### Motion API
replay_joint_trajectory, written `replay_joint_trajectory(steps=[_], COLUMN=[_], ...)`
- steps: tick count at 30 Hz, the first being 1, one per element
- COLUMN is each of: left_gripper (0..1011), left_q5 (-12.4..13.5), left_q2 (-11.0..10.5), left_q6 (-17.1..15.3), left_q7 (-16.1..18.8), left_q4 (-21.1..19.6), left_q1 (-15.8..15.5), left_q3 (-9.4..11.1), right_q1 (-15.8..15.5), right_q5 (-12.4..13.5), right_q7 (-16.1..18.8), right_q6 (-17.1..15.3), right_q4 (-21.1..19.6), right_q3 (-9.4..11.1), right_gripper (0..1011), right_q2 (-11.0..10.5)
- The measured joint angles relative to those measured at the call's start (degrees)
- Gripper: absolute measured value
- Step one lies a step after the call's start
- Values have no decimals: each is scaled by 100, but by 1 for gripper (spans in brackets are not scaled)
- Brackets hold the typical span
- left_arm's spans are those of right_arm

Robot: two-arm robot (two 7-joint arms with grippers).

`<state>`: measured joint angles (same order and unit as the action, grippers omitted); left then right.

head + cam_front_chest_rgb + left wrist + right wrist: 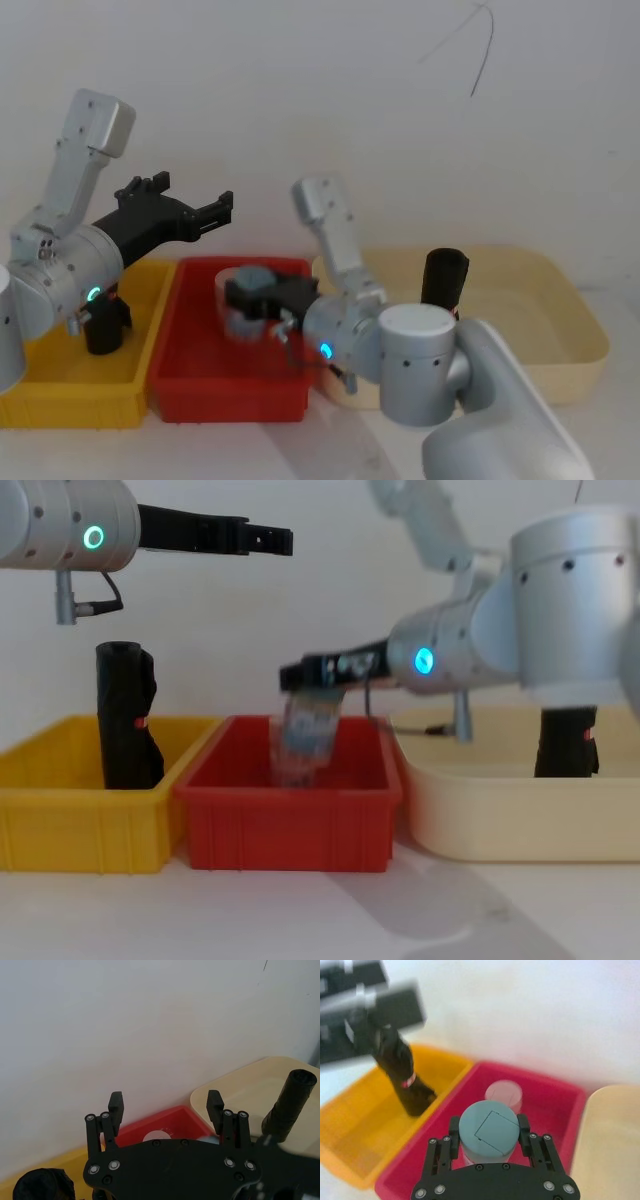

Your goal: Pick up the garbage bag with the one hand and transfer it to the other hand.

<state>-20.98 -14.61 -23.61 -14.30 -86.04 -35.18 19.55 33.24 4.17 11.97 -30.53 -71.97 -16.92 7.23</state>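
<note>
Bag upright in beige tray, close to its middle, with free room to the right; lower part hidden behind right arm. Small red mark on it, too small to read. Left claw raised high above yellow bin, fingers spread wide, nothing between them, open air all round. Right claw low over red bin, closed around grey can. Lumpy roll in yellow bin, also red-marked, unreadable.
</note>
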Motion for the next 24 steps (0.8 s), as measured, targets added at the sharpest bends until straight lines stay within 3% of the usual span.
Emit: replay_joint_trajectory(steps=[9, 13, 24], left_gripper=[1001, 1001, 1001], left_q5=[0, 0, 0], left_q2=[0, 0, 0], left_q6=[0, 0, 0], left_q7=[0, 0, 0], left_q4=[0, 0, 0], left_q1=[0, 0, 0], left_q3=[0, 0, 0], right_q1=[11, 68, 197], right_q5=[240, 393, 640], right_q7=[-248, -396, -610], right_q6=[12, 43, 214], right_q4=[-503, -695, -747], right_q3=[475, 809, 1422], right_gripper=[663, 663, 702], right_q2=[30, 25, -95])
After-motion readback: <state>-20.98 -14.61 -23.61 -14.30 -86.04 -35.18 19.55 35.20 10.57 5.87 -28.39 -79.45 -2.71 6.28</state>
